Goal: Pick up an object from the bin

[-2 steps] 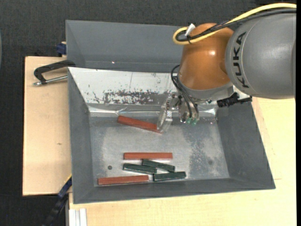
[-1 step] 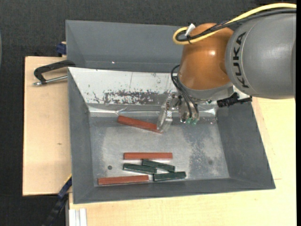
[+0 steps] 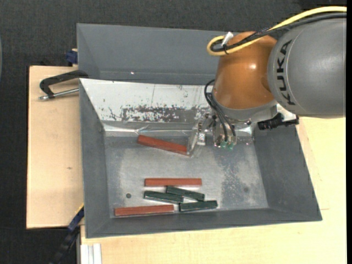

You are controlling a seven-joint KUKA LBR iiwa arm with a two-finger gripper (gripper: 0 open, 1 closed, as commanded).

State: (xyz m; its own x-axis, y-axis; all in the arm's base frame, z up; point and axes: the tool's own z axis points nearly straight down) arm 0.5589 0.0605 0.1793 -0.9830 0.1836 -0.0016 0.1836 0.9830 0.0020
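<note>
We find the gripper at the right end of a red bar, perhaps touching it. We cannot tell whether it is open or closed.

A dark, speckled, carpet-like floor spreads behind and left of the grey metal bin; overhead light glares off its inner far wall.

The brand name KUKA is showing in dark letters, running from top to bottom, on the grey arm casing at about two o'clock in the camera view, with no other text reading legibly.
</note>
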